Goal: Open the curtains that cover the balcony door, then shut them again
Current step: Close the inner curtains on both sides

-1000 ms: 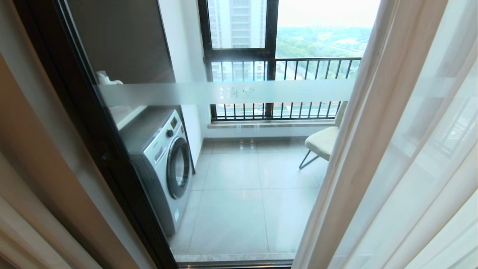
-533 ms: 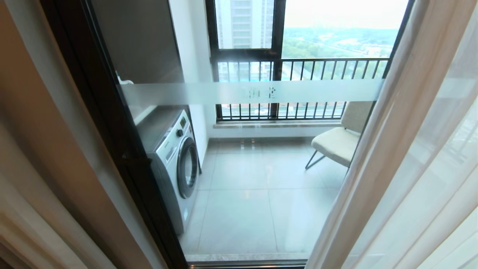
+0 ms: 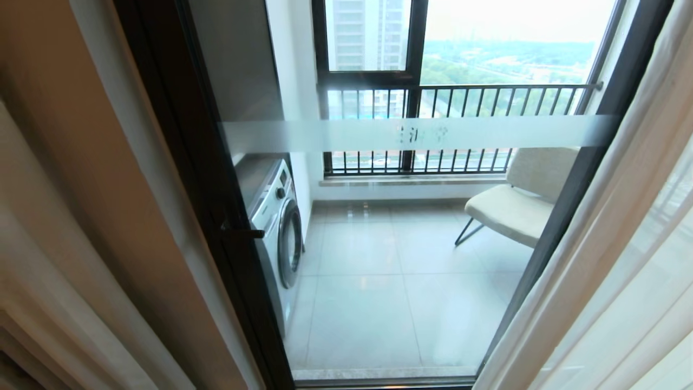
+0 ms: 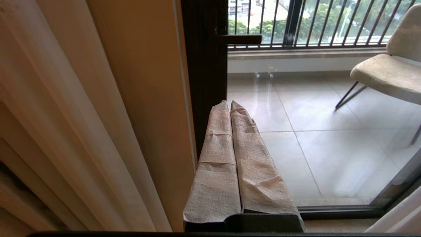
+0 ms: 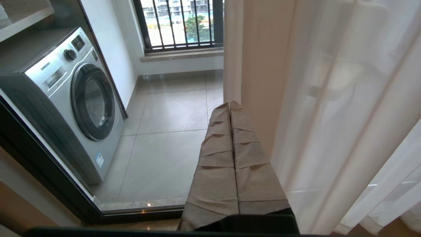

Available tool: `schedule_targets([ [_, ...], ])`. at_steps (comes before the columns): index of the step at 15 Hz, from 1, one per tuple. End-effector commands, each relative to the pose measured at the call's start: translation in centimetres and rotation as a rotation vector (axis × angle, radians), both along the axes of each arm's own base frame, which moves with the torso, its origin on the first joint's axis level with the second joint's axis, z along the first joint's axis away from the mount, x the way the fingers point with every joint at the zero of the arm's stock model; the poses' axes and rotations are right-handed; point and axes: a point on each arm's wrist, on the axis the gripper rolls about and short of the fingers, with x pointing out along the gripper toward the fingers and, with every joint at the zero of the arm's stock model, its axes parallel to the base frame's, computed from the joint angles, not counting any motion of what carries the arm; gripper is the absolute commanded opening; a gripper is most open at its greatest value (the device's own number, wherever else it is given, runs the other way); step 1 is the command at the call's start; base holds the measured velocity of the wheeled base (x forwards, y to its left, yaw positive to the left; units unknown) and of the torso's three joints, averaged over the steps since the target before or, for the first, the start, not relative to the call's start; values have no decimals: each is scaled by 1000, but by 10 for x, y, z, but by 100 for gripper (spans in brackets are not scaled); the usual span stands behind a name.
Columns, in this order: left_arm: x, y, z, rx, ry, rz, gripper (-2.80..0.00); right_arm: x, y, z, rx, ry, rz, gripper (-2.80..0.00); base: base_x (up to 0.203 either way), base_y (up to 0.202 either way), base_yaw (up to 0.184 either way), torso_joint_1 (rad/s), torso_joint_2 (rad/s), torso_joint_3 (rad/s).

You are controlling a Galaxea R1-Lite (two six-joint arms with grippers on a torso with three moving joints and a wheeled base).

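Observation:
The balcony door (image 3: 411, 134), glass in a thick black frame with a frosted white band, stands uncovered in the middle of the head view. Beige folds of the curtains (image 3: 38, 303) hang gathered at the left, and the sheer white layer (image 3: 622, 260) hangs at the right. No arm shows in the head view. My left gripper (image 4: 229, 102), wrapped in tan tape, is shut and empty beside the door's black frame (image 4: 204, 65) and the beige folds (image 4: 49, 115). My right gripper (image 5: 229, 103) is shut and empty, next to the sheer curtain (image 5: 329, 115).
Behind the glass stand a silver washing machine (image 3: 279, 233) on the left and a pale chair (image 3: 514, 211) on the right. A black-framed window with railing bars (image 3: 460, 92) closes the balcony. A dark handle (image 3: 243, 233) juts from the door frame.
The whole picture has shifted to the right, so the camera has moved. The door's right frame now shows beside the sheer curtain. Neither arm shows any movement.

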Motion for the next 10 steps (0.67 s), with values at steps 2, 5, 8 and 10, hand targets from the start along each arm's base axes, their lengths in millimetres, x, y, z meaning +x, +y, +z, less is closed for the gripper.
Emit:
schedule_targets([
  [2, 0, 0, 0, 0, -1, -1, -280, 0, 0, 0, 0, 0, 0, -280, 0, 190, 0, 1, 3, -1],
  [5, 0, 0, 0, 0, -1, -1, -280, 0, 0, 0, 0, 2, 0, -280, 0, 121, 2, 3, 0, 4],
  [8, 0, 0, 0, 0, -1, -1, -280, 0, 0, 0, 0, 2, 0, -280, 0, 0, 0, 0, 0, 0],
  [10, 0, 0, 0, 0, -2, -1, -280, 0, 0, 0, 0, 2, 0, -280, 0, 0, 0, 0, 0, 0],
])
